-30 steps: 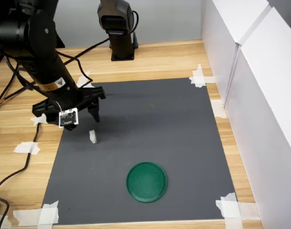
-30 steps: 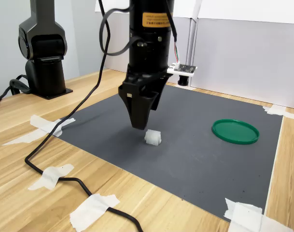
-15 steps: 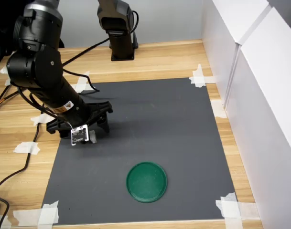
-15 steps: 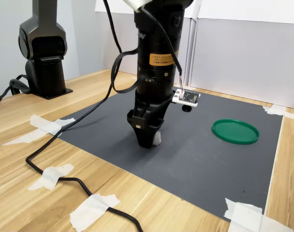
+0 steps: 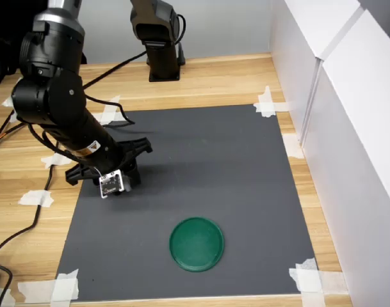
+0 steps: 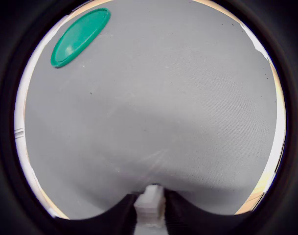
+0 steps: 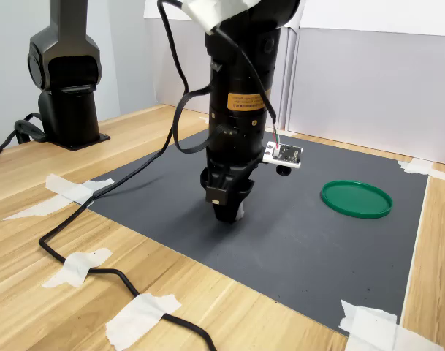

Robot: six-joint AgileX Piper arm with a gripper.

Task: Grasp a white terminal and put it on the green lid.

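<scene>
The white terminal [image 6: 149, 204] is a tiny blocky piece sitting on the dark grey mat [image 5: 214, 153]. In the wrist view both black fingers close in on its sides. My gripper [image 5: 125, 181] stands low over the mat at the first exterior view's left, closing on the terminal, which the fingers hide there. In the second exterior view only a white sliver of the terminal [image 7: 241, 212] shows beside the gripper [image 7: 229, 214]. The green lid [image 5: 196, 244] lies flat on the mat nearer the front edge, apart from the gripper; it also shows as the green lid [image 7: 356, 198] and the green lid [image 6: 80, 36].
A second black arm base [image 5: 157, 38] stands on the wooden table behind the mat. White panels [image 5: 335, 96] wall the first exterior view's right side. Tape scraps [image 5: 37, 198] hold the mat corners. A black cable [image 7: 98, 270] runs across the table beside the mat.
The gripper has come down over the white terminal, which stood free on the mat a second ago, and its fingers have drawn in around it. The green lid has not moved.
</scene>
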